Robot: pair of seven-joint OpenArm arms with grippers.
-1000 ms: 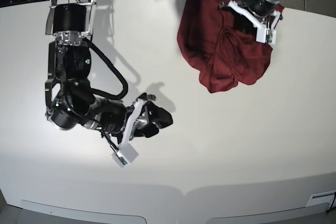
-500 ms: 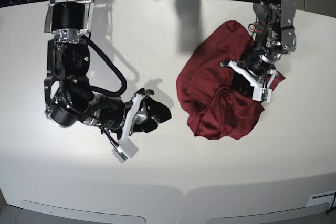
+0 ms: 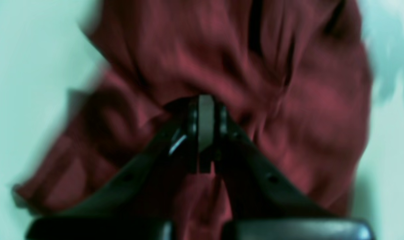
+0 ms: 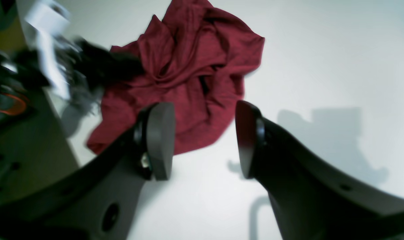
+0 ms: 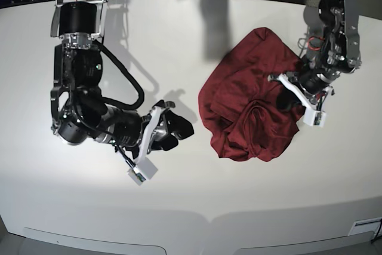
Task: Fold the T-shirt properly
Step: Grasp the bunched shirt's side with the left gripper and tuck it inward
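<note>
The left gripper has its jaws pinched together, empty, above the T-shirt, at the cloth's right edge in the base view. The right gripper stands wide and holds nothing, hanging over bare table to the left of the shirt, near it but apart. The shirt lies in a crumpled heap on the right half of the table, toward the far side. By the look of it no fold is made yet: spreading it flat and all folding remain.

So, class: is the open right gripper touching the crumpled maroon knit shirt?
Apart. The base view shows white table between the right gripper and the maroon shirt.
</note>
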